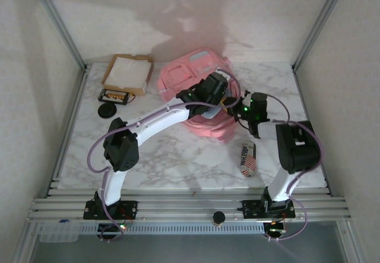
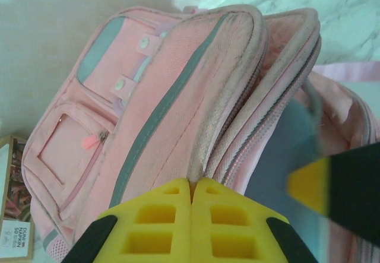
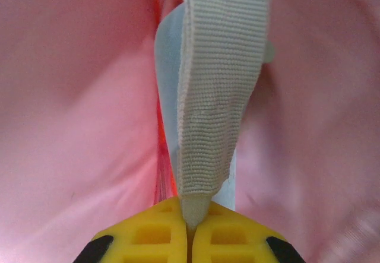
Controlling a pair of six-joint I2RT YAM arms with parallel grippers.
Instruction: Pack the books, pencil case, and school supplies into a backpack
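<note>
The pink backpack (image 1: 191, 76) lies at the back middle of the table, its main compartment unzipped. My left gripper (image 2: 192, 183) is shut on the padded rim of the opening (image 2: 228, 105), and its place in the top view is (image 1: 208, 100). My right gripper (image 3: 193, 214) is shut on a beige webbing strap (image 3: 219, 91) of the backpack, with pink fabric all round it; from above it sits at the bag's right side (image 1: 238, 111). The pencil case (image 1: 247, 158), a tube with a flag print, lies on the table in front of the right arm. The books are out of view.
A shallow cardboard tray (image 1: 127, 73) with a white sheet stands at the back left. Beside it are a small black box of supplies (image 1: 116, 95) and a round black object (image 1: 107, 110). White walls and metal rails close in the table.
</note>
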